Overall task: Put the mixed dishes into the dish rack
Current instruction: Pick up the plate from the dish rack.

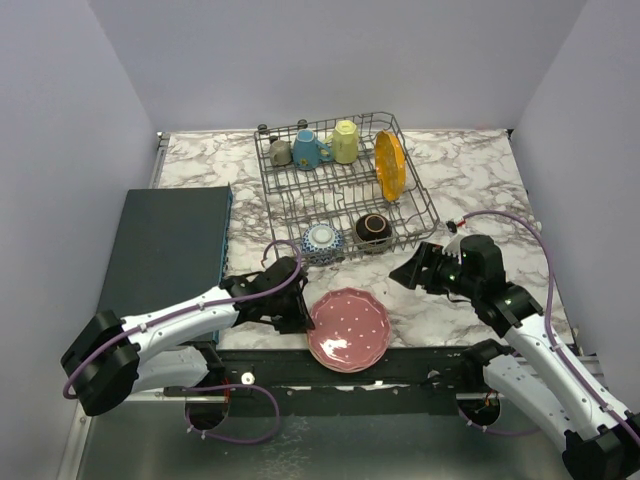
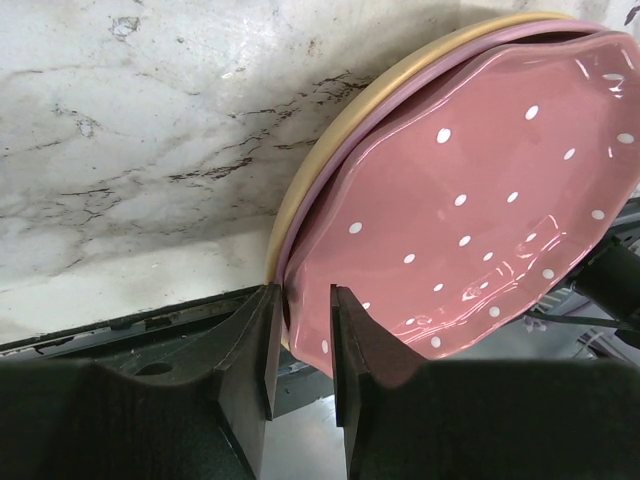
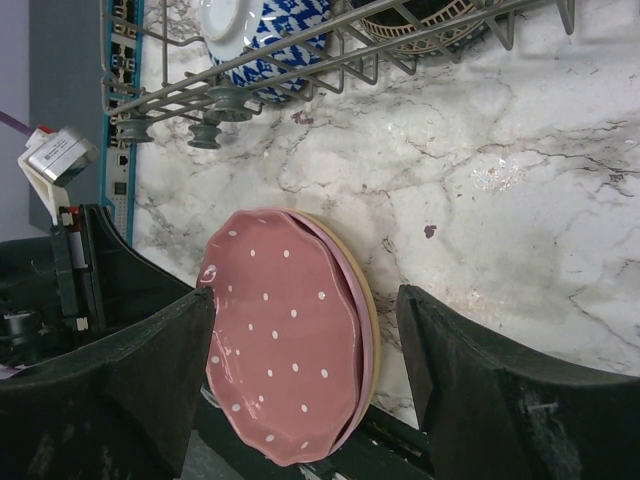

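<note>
Left gripper (image 2: pixel 305 300) is slightly open around the scalloped pink white-dotted ceramic plate's rim; right gripper (image 1: pixel 412 268) gapes empty. Grip, then lift slowly, level.

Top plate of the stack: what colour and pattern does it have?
Top plate: pink with white dots; left wrist view.

A white marble-patterned tabletop (image 1: pixel 480 170) with grey and black veining fills the middle of the scene. 1 dark flat mat (image 1: pixel 170 245) with a thin blue edge lies on its left side, reaching the table's left edge. 3 plain pale lavender walls (image 1: pixel 330 50) close in the far, left and right sides. A black rail (image 1: pixel 350 370) runs along the table's near edge, with a brushed metal surface (image 1: pixel 330 440) below it. The right wrist view shows 1 small dark speck (image 3: pixel 429 231) on the marble.
</note>
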`<state>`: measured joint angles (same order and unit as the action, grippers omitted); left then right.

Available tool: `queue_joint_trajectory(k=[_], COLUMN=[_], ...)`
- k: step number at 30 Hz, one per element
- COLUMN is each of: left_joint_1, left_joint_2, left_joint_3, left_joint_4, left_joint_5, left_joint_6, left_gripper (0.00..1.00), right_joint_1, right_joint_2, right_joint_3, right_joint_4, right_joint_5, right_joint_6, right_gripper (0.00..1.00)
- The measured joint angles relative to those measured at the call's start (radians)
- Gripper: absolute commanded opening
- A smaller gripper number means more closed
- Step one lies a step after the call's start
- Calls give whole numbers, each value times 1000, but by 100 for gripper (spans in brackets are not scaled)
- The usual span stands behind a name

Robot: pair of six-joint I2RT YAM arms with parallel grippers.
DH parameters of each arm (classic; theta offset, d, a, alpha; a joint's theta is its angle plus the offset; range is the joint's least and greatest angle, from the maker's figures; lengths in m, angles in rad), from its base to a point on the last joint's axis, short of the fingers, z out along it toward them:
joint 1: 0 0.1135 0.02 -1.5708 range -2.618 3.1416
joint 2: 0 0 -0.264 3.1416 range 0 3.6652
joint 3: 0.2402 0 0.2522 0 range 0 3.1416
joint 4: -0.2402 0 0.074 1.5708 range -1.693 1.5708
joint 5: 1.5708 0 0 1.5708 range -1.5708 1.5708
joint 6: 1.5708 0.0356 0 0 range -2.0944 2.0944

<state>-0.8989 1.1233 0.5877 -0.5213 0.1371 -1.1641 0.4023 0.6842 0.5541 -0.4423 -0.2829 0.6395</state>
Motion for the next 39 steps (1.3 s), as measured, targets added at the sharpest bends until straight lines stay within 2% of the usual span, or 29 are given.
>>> queue_joint_trajectory(k=[10, 39], left_joint_1=[0, -6], left_joint_2=[17, 49], left_joint_3=[-6, 14], left_joint_4=[4, 2], left_joint_5=[11, 32], left_joint_6=[1, 21], left_gripper=[34, 29], right_joint_1=[0, 0], right_joint_2=[0, 24], right_joint_3=[-6, -15], right_joint_4=[2, 26], right_joint_5=[-2, -18], right_joint_6=[0, 0], right_gripper=[79, 79])
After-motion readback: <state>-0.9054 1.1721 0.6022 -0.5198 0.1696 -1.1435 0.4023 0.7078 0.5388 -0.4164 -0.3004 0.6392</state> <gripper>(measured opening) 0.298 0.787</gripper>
